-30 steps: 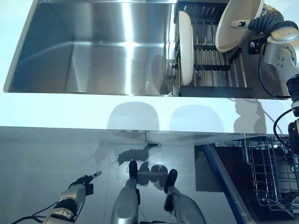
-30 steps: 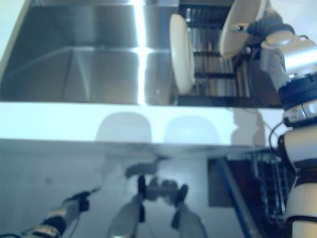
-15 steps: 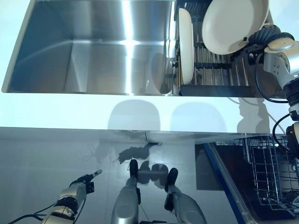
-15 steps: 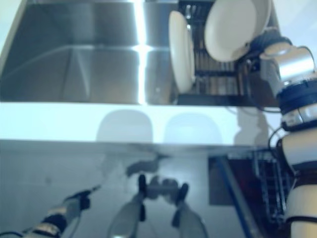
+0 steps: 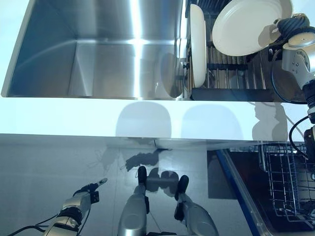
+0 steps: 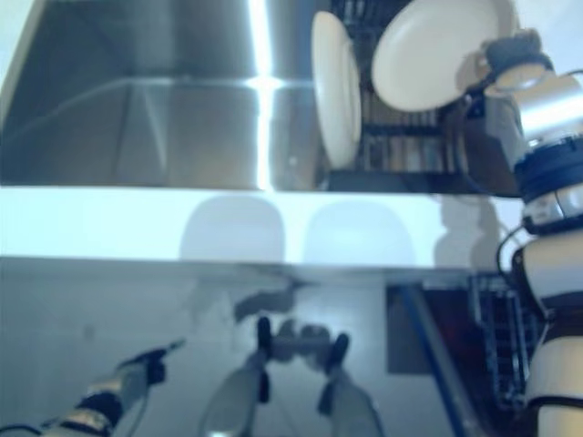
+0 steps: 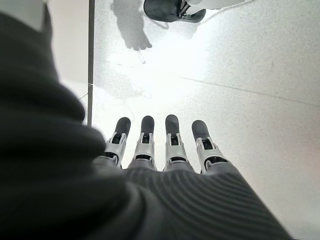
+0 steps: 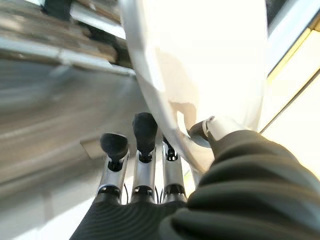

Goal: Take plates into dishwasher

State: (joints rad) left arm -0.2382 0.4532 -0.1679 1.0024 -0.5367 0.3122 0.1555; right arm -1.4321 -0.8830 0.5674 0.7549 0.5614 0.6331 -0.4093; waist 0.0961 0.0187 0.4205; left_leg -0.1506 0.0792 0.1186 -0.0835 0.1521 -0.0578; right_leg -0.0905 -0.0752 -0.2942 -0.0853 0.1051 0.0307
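My right hand (image 5: 286, 28) holds a white plate (image 5: 246, 28) by its edge, still resting in the dark dish rack (image 5: 231, 81) in the right part of the sink. In the right wrist view the plate (image 8: 200, 65) sits pinched between my thumb and fingers (image 8: 144, 135). A second white plate (image 5: 198, 44) stands on edge at the rack's left side. The open dishwasher's wire basket (image 5: 290, 182) shows low at the right. My left hand (image 5: 81, 200) hangs low at the left over the floor, fingers (image 7: 170, 140) straight and empty.
The steel sink basin (image 5: 98, 54) lies left of the rack. The white counter edge (image 5: 138, 118) runs across the front. The dishwasher door's blue-edged rim (image 5: 236, 189) stands below the counter at the right.
My right hand has turned the held plate to show more of its face and shifted it left, in the rack. The left hand has not moved.
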